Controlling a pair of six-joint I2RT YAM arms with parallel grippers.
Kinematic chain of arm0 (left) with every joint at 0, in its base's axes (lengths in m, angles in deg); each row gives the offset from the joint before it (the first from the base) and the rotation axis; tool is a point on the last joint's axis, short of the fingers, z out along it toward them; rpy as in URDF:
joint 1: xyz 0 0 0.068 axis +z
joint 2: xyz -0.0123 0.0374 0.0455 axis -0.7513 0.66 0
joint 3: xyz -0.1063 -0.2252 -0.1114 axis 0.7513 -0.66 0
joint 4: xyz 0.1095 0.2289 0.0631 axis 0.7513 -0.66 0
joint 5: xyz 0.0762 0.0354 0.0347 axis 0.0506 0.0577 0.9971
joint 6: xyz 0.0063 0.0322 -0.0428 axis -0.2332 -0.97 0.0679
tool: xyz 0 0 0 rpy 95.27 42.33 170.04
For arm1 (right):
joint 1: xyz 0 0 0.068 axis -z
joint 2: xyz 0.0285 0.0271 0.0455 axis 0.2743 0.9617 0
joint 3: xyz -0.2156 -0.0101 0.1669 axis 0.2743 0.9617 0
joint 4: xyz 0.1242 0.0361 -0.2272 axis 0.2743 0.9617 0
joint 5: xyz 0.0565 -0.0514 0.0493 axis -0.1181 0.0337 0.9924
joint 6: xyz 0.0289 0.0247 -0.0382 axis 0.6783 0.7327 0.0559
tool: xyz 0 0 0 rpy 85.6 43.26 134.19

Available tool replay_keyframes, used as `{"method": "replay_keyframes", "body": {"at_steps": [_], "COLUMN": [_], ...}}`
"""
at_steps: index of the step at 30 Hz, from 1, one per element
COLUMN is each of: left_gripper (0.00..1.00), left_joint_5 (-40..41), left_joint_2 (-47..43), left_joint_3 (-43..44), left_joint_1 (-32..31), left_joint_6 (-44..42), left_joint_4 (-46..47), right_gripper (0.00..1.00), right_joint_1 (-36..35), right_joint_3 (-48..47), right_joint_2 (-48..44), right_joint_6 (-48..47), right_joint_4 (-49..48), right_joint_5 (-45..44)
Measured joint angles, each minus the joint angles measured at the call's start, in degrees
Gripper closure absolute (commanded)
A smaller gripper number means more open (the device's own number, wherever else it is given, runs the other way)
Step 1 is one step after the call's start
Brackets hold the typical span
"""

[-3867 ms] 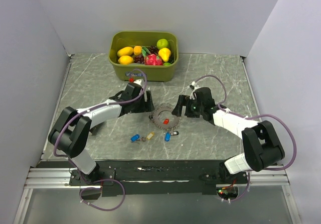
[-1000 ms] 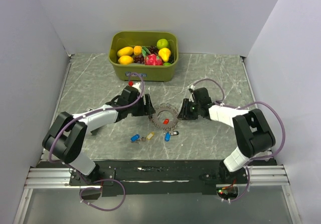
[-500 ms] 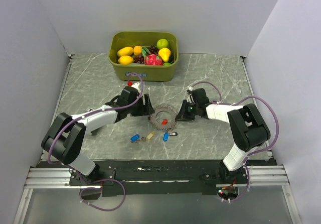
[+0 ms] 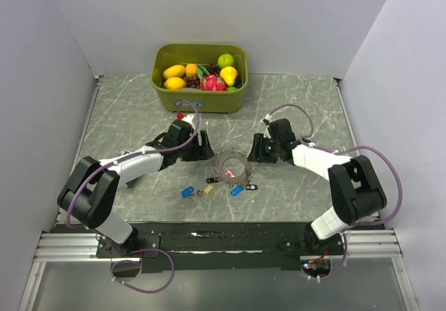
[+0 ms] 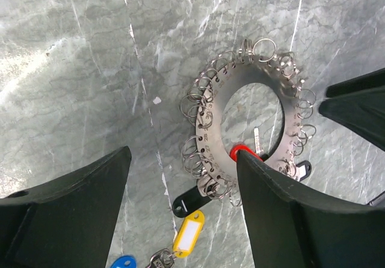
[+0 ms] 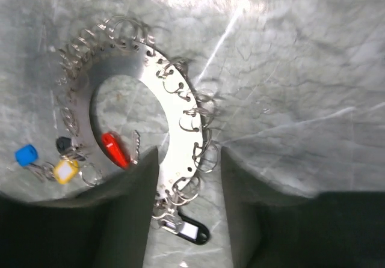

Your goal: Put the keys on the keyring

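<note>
Silvery-grey keyring (image 5: pixel 207 133); red key (image 5: pixel 243 152); yellow key (image 5: pixel 188 234); blue key (image 6: pixel 26 154); grey, white-veined marble table (image 5: pixel 72 70); olive-green bin (image 4: pixel 198 100)

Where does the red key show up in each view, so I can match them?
Top external: red key inside the keyring's hole, at its near edge.
Left wrist: red key at the hole's bottom, beside the finger on the picture's right.
Right wrist: red key low in the hole.
Shared landmark: the keyring.

Matt metal keyring (image 5: pixel 212 130), smooth marble-look table (image 5: pixel 72 70)
</note>
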Motion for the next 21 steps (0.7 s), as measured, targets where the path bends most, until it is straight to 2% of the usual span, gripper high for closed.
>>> {"method": "replay_keyframes", "body": {"at_steps": [3, 10, 17, 21], "left_gripper": [0.23, 0.25, 0.25, 0.25], "left_joint_5": [0.0, -1.4, -1.5, -1.5], "left_joint_2": [0.0, 0.0, 0.1, 0.1], "left_joint_3": [0.0, 0.3, 1.6, 1.6], "left_joint_1": [0.0, 0.0, -1.4, -2.2], "left_joint_6": [-0.2, -0.9, -1.7, -1.7], "left_joint_4": [0.0, 0.0, -0.1, -0.2], "right_gripper": [0.34, 0.34, 0.39, 0.48], "right_joint_1": [0.0, 0.0, 0.0, 0.0], "right_joint_3": [0.0, 0.0, 0.0, 2.1], "right_joint_2": [-2.5, -3.8, -3.8, -3.8], "right_joint_6": [-0.8, -1.3, -1.2, -0.5], "right_joint_4": [0.4, 0.9, 2.9, 2.1], "right_joint_5": [-1.3, -1.8, -1.0, 0.9]}}
